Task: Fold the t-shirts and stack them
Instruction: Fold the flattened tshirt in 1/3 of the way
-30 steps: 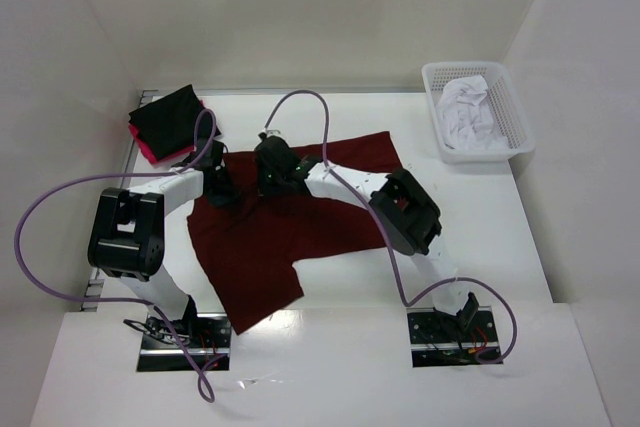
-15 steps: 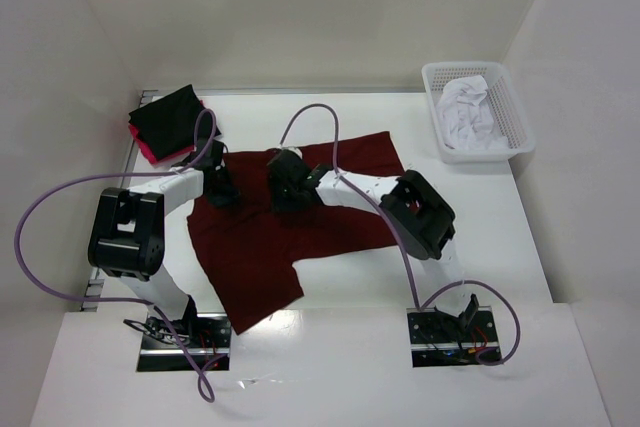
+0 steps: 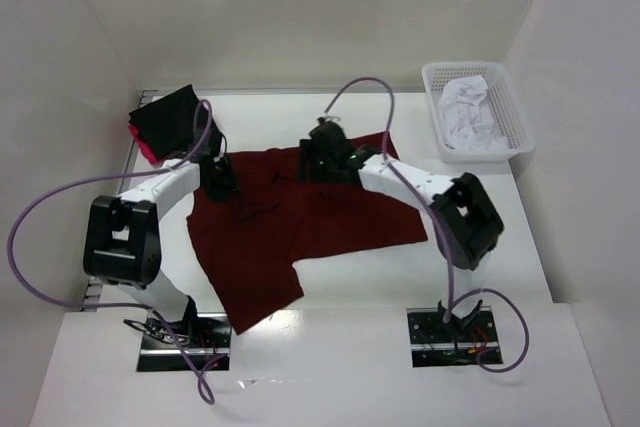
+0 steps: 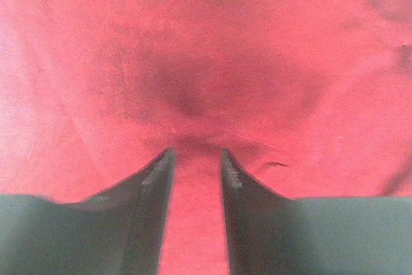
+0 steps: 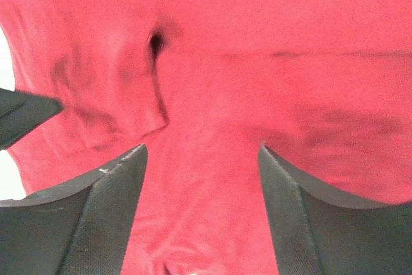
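Note:
A large dark maroon t-shirt (image 3: 300,227) lies spread on the white table, wrinkled along its far edge. My left gripper (image 3: 222,185) hovers just above its far left part. In the left wrist view its jaws (image 4: 196,152) stand a little apart over the maroon cloth (image 4: 206,43), with a pucker just ahead of the tips. My right gripper (image 3: 320,162) hovers over the shirt's far middle. In the right wrist view it (image 5: 201,149) is wide open, with creased cloth (image 5: 257,30) below it. A folded black t-shirt (image 3: 165,117) sits on a folded pink one (image 3: 143,147) at the far left.
A white basket (image 3: 510,97) holding crumpled white cloth (image 3: 470,107) stands at the far right. White walls close in the table on the left, back and right. Purple cables loop over both arms.
The right gripper let go of the shirt, opened wide and moved right and back. The left gripper's jaws widened and it rose slightly. The shirt's far edge now lies flatter.

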Controlling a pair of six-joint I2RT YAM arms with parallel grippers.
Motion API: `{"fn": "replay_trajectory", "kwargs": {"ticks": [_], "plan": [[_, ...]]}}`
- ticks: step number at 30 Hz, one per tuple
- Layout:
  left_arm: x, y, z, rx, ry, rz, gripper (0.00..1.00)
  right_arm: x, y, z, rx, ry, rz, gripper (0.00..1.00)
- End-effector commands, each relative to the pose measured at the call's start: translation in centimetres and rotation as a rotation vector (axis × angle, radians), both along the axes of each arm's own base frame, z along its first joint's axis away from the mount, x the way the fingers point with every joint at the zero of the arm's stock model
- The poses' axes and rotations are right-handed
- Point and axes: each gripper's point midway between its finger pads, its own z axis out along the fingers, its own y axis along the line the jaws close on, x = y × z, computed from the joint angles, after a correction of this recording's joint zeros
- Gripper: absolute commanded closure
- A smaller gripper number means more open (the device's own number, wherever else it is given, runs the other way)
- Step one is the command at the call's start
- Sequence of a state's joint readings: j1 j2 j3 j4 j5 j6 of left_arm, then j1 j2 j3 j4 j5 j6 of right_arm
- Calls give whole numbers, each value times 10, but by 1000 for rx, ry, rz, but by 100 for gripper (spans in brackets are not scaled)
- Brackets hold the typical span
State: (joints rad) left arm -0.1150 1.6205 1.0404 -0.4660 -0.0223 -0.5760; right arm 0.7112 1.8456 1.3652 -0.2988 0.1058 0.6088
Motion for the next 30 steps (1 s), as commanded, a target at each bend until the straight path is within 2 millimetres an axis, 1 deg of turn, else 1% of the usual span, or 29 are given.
{"fn": "replay_trajectory", "kwargs": {"ticks": [1,2,3,4,5,6,7,8,9,10,11,12,13,14,15,16,17,18,19,21,25,26,28,29,30], "plan": [[21,1,67,17,-174,-19,39,24,-47,46,33,-125,-92,21],[24,3,71,28,-186,-21,30,25,-58,42,17,-123,-102,17],[31,6,78,46,-214,-8,27,34,-73,41,-3,-131,-118,17],[34,11,82,55,-226,6,25,38,-83,43,-20,-140,-136,17],[40,11,83,60,-237,-1,25,40,-88,43,-31,-145,-139,19],[46,17,84,74,-247,16,25,46,-99,43,-58,-157,-148,34],[49,21,75,83,-230,19,27,52,-106,45,-68,-174,-152,53],[56,26,66,86,-215,30,31,54,-106,47,-69,-188,-149,63],[61,26,62,87,-210,32,37,59,-111,45,-79,-195,-159,70],[65,29,59,88,-204,39,55,62,-111,42,-81,-196,-161,75],[68,29,46,85,-176,48,65,68,-115,37,-97,-196,-172,77],[71,29,40,85,-162,50,72,71,-115,31,-104,-194,-174,80],[71,29,33,86,-145,49,78,78,-116,32,-107,-201,-176,82],[74,28,28,83,-134,56,86,83,-115,28,-113,-197,-176,83],[74,28,19,83,-112,59,93,85,-114,13,-133,-165,-172,85],[74,32,13,99,-97,76,99,90,-116,5,-147,-150,-181,86],[75,34,9,112,-93,88,100,92,-118,-9,-172,-122,-178,87],[77,36,10,121,-99,93,100,93,-117,-18,-185,-105,-174,88],[78,40,11,139,-103,104,100,97,-119,-21,-187,-101,-179,90],[78,44,7,160,-96,114,100,99,-119,-34,-199,-81,-180,90],[78,51,5,197,-100,135,100,113,-124,-42,-189,-67,-191,92],[79,52,7,202,-104,138,100,117,-127,-47,-192,-59,-194,92],[81,53,9,204,-111,140,100,125,-128,-50,-194,-55,-190,92],[82,54,10,208,-116,144,100,129,-133,-56,-205,-47,-193,92],[85,54,11,210,-127,147,100,132,-135,-55,-209,-48,-194,92]]}}
